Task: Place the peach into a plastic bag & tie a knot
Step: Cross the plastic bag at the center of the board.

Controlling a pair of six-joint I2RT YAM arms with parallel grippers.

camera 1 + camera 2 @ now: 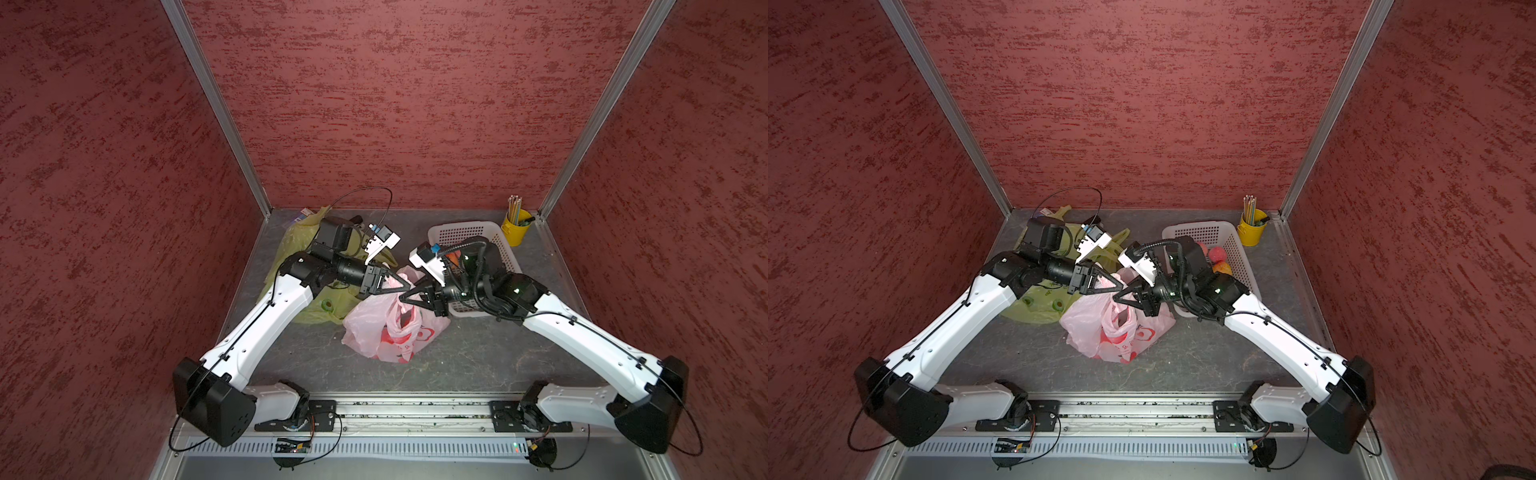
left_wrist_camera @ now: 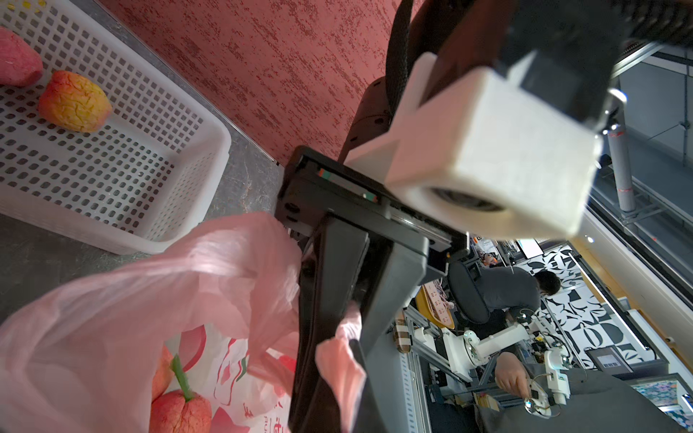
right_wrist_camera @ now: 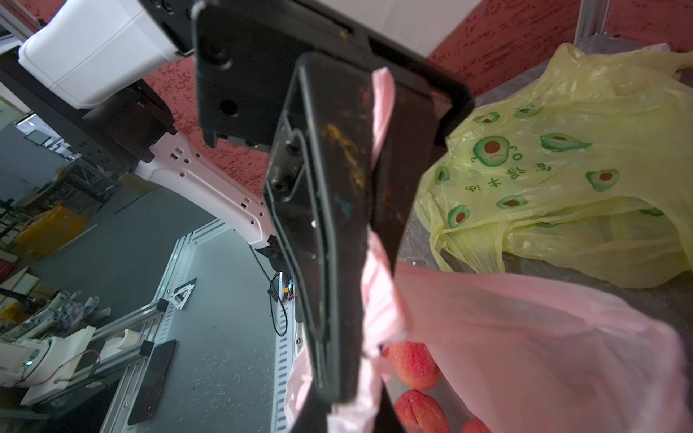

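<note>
A pink plastic bag (image 1: pixel 374 328) (image 1: pixel 1088 328) stands in the middle of the table, its top drawn upward. My left gripper (image 1: pixel 407 286) (image 1: pixel 1122 286) and right gripper (image 1: pixel 402 296) (image 1: pixel 1116 298) meet tip to tip just above it. Each is shut on a pink strip of the bag's top. The right wrist view shows that strip pinched between the left fingers (image 3: pixel 337 187). In the left wrist view it runs between the right fingers (image 2: pixel 330 300). A red peach (image 3: pixel 412 363) (image 2: pixel 180 412) lies inside the bag beside another.
Behind the right arm a white mesh basket (image 1: pixel 461 228) (image 2: pixel 150 210) holds more peaches (image 1: pixel 1219 253) (image 2: pixel 75 101). A yellow-green bag (image 1: pixel 1038 307) (image 3: pixel 562 168) lies flat under the left arm. A yellow pencil cup (image 1: pixel 515 230) stands in the back right corner.
</note>
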